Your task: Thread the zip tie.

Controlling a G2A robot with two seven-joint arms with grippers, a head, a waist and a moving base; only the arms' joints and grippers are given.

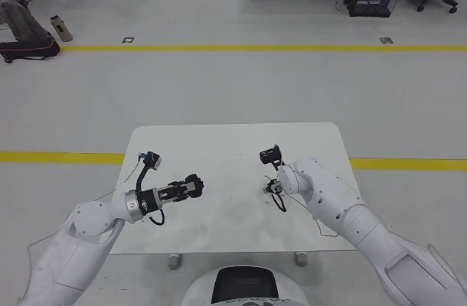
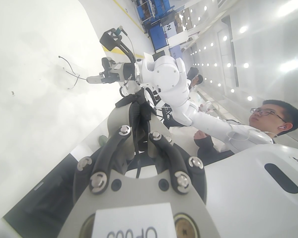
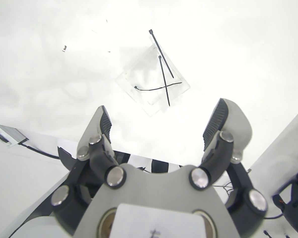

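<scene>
Three black zip ties lie crossed on a small clear tray on the white table. My right gripper hangs open just above them, nothing between its ribbed pads. From the left wrist view the same zip ties lie in front of the right gripper. My left gripper is held off the table to the left, jaws pressed together. A thin black zip tie strip runs between its fingers toward the palm. In the top view the left gripper faces the right gripper.
A few tiny dark specks lie on the table beyond the tray. Bare tabletop stretches between the two arms and toward the far edge.
</scene>
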